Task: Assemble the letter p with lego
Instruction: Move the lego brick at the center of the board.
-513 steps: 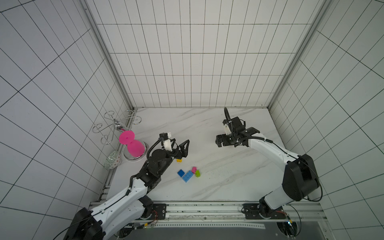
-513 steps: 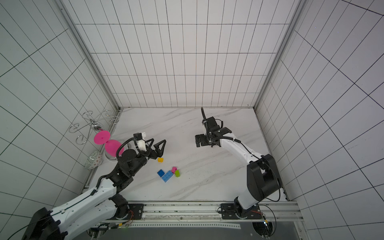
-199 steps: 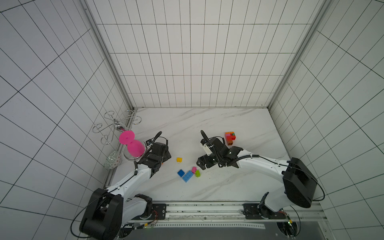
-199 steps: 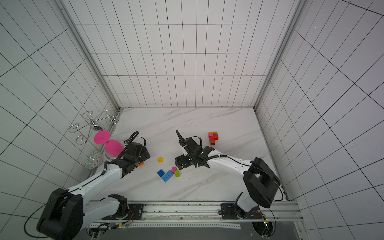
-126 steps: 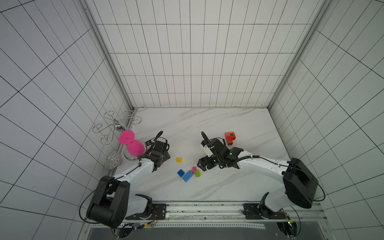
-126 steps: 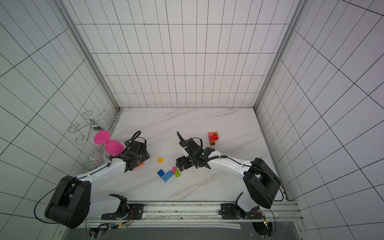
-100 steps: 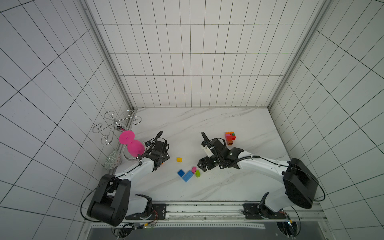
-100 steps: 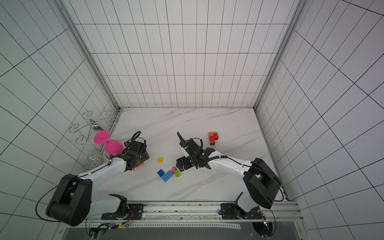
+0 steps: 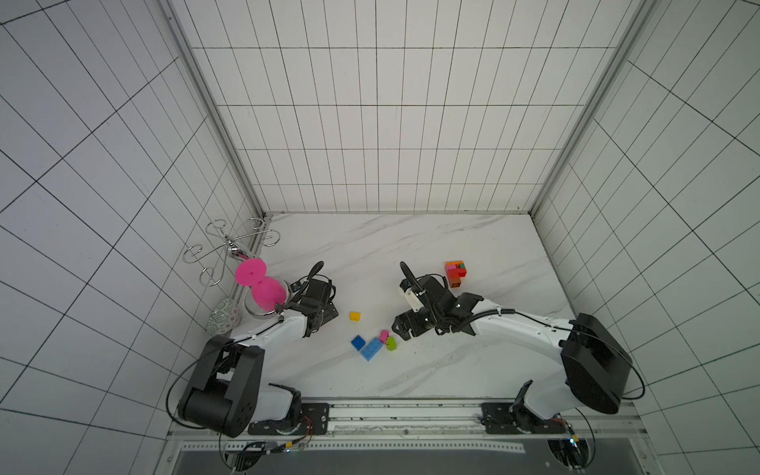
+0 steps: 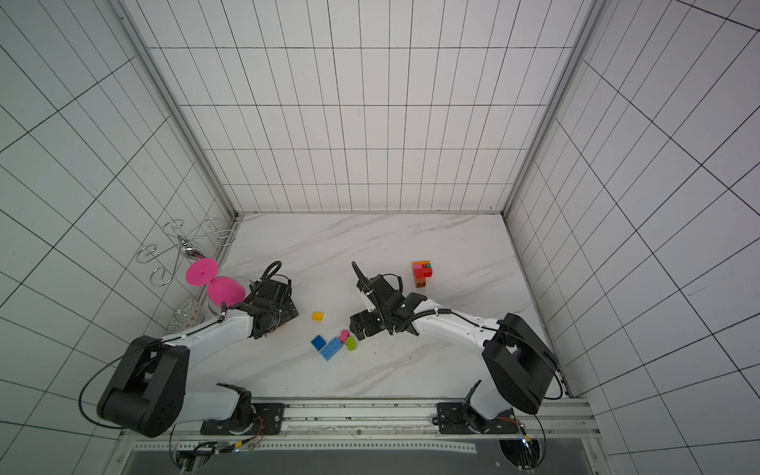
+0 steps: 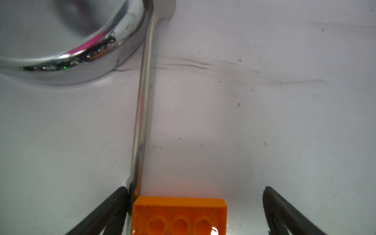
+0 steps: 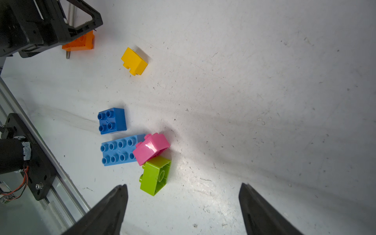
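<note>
Left gripper (image 11: 195,195) wide, straddling orange brick (image 11: 180,215), not clamped. Right gripper (image 12: 183,188) wide, empty, near lime brick (image 12: 155,176). Stacked bricks (image 9: 455,272) appear in both top views only.

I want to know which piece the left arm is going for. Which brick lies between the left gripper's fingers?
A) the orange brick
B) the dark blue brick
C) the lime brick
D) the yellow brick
A: the left wrist view shows the orange brick lying between the spread fingers of the left gripper, with a clear gap to one finger, so it is not clamped.
</note>
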Tool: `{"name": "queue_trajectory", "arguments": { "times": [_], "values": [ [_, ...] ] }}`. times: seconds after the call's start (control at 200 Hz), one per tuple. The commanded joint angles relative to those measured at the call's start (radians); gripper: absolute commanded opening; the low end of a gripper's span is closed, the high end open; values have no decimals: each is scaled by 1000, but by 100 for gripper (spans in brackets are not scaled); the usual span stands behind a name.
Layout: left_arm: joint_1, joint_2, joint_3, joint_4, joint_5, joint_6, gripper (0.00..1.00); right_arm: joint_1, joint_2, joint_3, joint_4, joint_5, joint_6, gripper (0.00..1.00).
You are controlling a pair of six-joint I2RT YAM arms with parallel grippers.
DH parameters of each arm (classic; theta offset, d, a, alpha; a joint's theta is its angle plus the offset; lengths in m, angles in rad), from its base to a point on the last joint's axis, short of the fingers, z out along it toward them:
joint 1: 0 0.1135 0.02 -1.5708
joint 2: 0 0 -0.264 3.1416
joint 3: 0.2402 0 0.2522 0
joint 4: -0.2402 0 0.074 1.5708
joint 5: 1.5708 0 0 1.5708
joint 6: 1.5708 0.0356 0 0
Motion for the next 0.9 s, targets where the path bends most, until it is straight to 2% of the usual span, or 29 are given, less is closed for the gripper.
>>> {"name": "queue_trajectory", "arguments": {
  "times": [0.0,0.37,0.9],
  "values": [
    [-18,-1,4,22,20,-12,98,-12,-17,-29,13,-13,5,89],
    [-125,40,46,17,-8,-30,97,-23,-35,-49,14,-15,4,89],
    [-158,141,109,145,145,55,97,-69,-91,-97,15,-14,9,89]
  ]
}}
